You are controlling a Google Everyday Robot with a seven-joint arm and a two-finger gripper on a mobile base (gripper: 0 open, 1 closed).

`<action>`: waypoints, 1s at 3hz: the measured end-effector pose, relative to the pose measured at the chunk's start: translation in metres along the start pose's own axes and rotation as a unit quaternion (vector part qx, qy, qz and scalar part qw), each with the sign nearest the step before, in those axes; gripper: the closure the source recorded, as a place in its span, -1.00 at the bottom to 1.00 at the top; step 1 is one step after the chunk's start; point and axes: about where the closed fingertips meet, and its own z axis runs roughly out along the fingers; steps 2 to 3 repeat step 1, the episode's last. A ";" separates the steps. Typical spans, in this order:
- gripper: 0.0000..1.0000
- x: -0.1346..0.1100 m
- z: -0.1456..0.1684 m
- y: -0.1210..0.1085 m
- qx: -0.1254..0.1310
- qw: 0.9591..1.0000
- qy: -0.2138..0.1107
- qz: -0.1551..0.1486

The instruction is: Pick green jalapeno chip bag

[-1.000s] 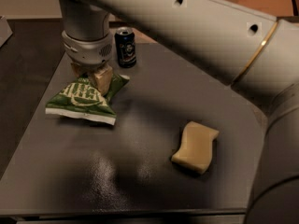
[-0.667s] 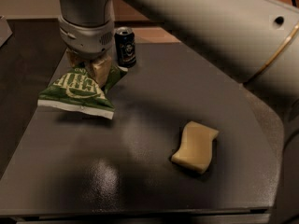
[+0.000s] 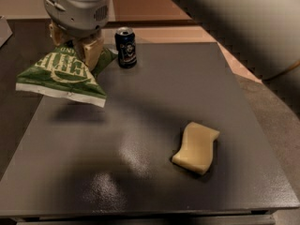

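- Camera view: the robot's grey hand (image 3: 75,45) is over the far left corner of the dark grey desk (image 3: 154,172), pinching the crinkly green jalapeno chip bag (image 3: 61,74).
- The bag hangs off the desk, so the pick looks nearly done.

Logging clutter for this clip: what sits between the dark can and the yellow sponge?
Nothing: in the camera view, the table between can and sponge is bare. The end effector, upper left, is shut on the green jalapeno chip bag.
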 end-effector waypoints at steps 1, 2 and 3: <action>1.00 0.000 -0.001 -0.003 0.007 1.000 0.001 -0.001; 1.00 0.000 -0.001 -0.003 0.007 1.000 0.001 -0.001; 1.00 0.000 -0.001 -0.003 0.007 1.000 0.001 -0.001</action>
